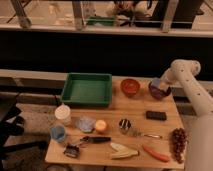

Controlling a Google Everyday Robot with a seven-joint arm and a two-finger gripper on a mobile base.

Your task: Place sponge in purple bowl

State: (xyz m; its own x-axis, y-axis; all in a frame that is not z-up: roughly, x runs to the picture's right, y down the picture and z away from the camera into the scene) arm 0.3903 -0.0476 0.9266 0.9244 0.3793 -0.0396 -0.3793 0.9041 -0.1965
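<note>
The purple bowl (160, 91) stands at the back right of the wooden table (112, 112). My gripper (158, 85) hangs from the white arm (181, 69), which reaches in from the right. It sits right over the bowl, at or just inside its rim. A pale bluish patch shows at the gripper. I cannot tell whether that is the sponge. No sponge shows plainly anywhere else.
A red bowl (130, 86) stands left of the purple one, and a green tray (87, 89) at back left. A black block (156, 115) lies in front of the purple bowl. Grapes (178, 140), a carrot (155, 153), a banana (122, 150), cups and utensils fill the front.
</note>
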